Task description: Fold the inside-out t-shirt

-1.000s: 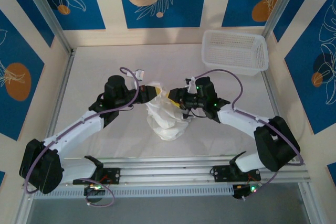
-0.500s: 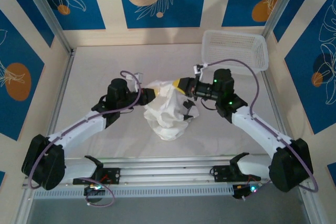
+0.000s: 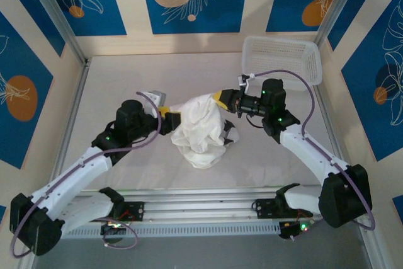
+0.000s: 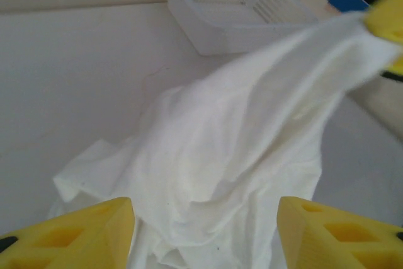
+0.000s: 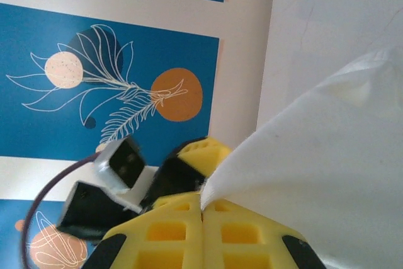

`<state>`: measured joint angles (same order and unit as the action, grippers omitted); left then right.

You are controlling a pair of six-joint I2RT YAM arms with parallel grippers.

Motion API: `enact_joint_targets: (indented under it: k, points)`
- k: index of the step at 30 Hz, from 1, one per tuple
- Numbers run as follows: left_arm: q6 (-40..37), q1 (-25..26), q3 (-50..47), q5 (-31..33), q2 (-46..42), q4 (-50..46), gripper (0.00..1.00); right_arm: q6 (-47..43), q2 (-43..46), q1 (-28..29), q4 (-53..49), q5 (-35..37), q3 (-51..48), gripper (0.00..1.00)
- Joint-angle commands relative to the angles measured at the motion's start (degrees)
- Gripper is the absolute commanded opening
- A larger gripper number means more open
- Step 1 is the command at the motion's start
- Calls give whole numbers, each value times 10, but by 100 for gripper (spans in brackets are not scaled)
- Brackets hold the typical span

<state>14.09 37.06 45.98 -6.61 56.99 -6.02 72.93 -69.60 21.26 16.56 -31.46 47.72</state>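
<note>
L gripper has let go & pulled back left since a sec ago, jaws apart w/ nothing between, while the thin, crumpled white t-shirt heaps mid-table, its top edge pinched tight & held up by R gripper.

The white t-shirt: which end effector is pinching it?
The right end effector, its yellow jaws shut tight on an edge of the t-shirt. The left end effector stands open, jaws wide apart, gripping nothing.
</note>
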Motion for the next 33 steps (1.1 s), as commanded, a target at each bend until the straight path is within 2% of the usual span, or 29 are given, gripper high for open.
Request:
enact_joint_targets:
  k: [1, 4, 8, 12, 16, 18, 19, 21, 22, 24, 26, 28, 32, 33]
  points:
    - [-141, 63, 38, 96, 39, -62, 60, -12, -7, 6, -18, -19, 10, 0]
    - [-177, 73, 61, 108, 90, -39, 59, -36, -8, 15, -40, -16, 23, 0]
    - [-183, 67, 120, 157, 183, -37, 55, -68, -10, 28, -70, -17, 41, 0]
    - [-181, 60, 149, 56, 239, 7, 59, -74, -17, 36, -76, -33, 51, 0]
    - [-158, 54, 166, 26, 276, 31, 58, -78, -18, 43, -81, -37, 56, 0]
    - [-143, 50, 166, 17, 283, 47, 48, -80, -18, 45, -82, -37, 57, 0]
    - [-134, 47, 164, 13, 283, 53, 37, -80, -18, 44, -84, -36, 57, 0]
    - [-112, 41, 158, 3, 274, 61, 3, -76, -18, 36, -98, -30, 55, 0]
    - [-100, 37, 154, -4, 265, 65, 0, -73, -17, 30, -104, -26, 50, 0]
    - [-50, 19, 143, -53, 237, 68, 0, -56, -10, -2, -107, -18, 30, 0]
    - [18, -11, 139, -153, 212, 61, 0, -63, -11, -46, -97, -18, 2, 0]
    - [99, -44, 141, -274, 198, 62, 0, -116, -40, -84, -128, -33, 0, 0]
    - [193, -67, 151, -412, 201, 69, 0, -227, -108, -91, -237, -61, 67, 0]
    - [203, -67, 155, -426, 203, 64, 0, -231, -112, -93, -242, -64, 78, 5]
